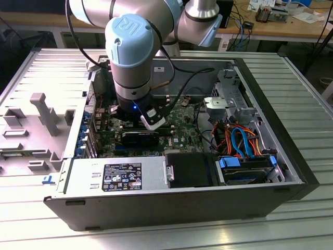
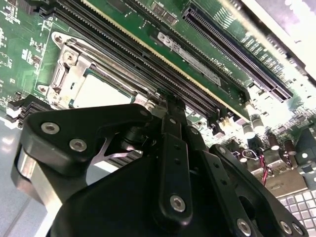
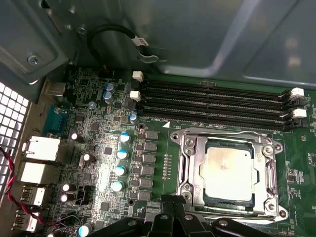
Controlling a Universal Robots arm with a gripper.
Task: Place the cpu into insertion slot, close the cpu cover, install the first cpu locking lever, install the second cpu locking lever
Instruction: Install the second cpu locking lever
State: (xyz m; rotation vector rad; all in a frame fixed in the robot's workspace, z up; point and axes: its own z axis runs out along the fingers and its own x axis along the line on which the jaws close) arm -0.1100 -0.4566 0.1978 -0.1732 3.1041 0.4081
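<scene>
I hang low inside the open computer case (image 1: 291,172), over the motherboard (image 3: 94,148). Beside me the cpu (image 3: 228,169) lies under its cpu cover (image 3: 190,163), with open air above it. The memory slots (image 3: 212,106) run as low ridges just past the socket. Upright capacitors (image 3: 119,170) stand along its other side. A looped black cable (image 3: 106,34) hangs near the case wall (image 3: 207,34).

Open computer case on the counter, arm reaching in

The computer case (image 1: 182,203) lies on the counter (image 1: 302,94). Inside, on the motherboard (image 3: 163,148), the cpu (image 3: 228,169) sits in the insertion slot (image 3: 197,197) with the cpu cover (image 3: 190,163) around it; the memory slots (image 3: 212,106) run beside it. The hand (image 3: 170,207) hangs just beside the socket.
</scene>
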